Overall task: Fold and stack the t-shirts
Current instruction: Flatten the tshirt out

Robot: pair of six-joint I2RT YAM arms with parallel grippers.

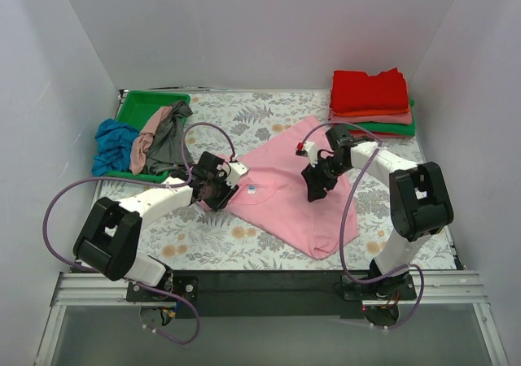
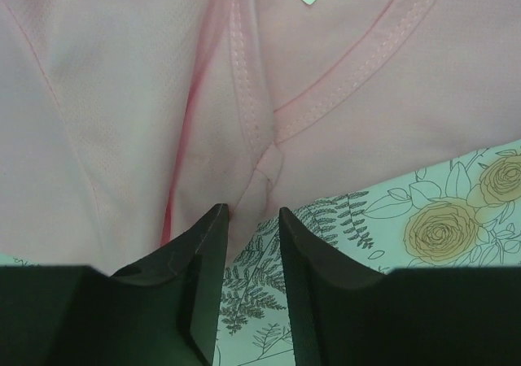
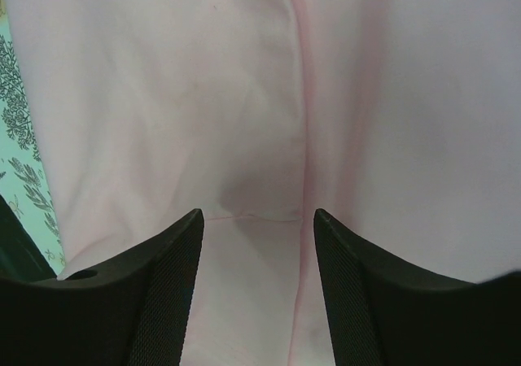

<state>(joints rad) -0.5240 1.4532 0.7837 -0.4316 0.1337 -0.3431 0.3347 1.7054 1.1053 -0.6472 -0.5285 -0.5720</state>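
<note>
On floral table (image 1: 269,110), pink t-shirt (image 1: 285,195), white walls (image 1: 244,24)

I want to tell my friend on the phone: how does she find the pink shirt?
Look at the middle of the flowery table. The light pink t-shirt lies spread there alone, unlike the folded stack at the far right and the shirts bunched on the green tray far left.
</note>
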